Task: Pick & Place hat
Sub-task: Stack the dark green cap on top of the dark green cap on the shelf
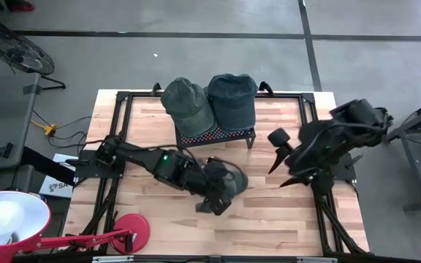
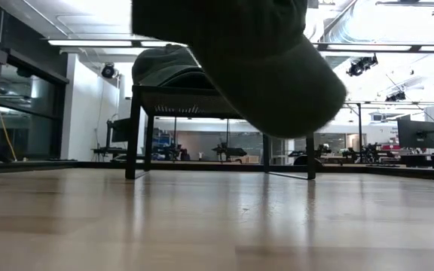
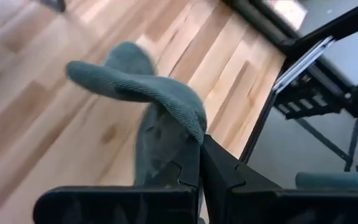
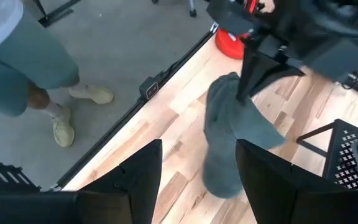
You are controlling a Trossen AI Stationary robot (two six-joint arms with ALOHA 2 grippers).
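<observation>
A dark green cloth hat point(image 1: 225, 180) is hanging over the wooden counter point(image 1: 269, 212) in the high view, pinched in the clamped left gripper point(image 1: 212, 191); in the low view it is dangling clear; in the right wrist view the right gripper point(image 4: 199, 163) is waiting spread and empty.

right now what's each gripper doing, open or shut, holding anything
Left gripper: shut on the hat, which hangs clear above the table.
Right gripper: open, holding nothing, raised at the table's right side.
</observation>
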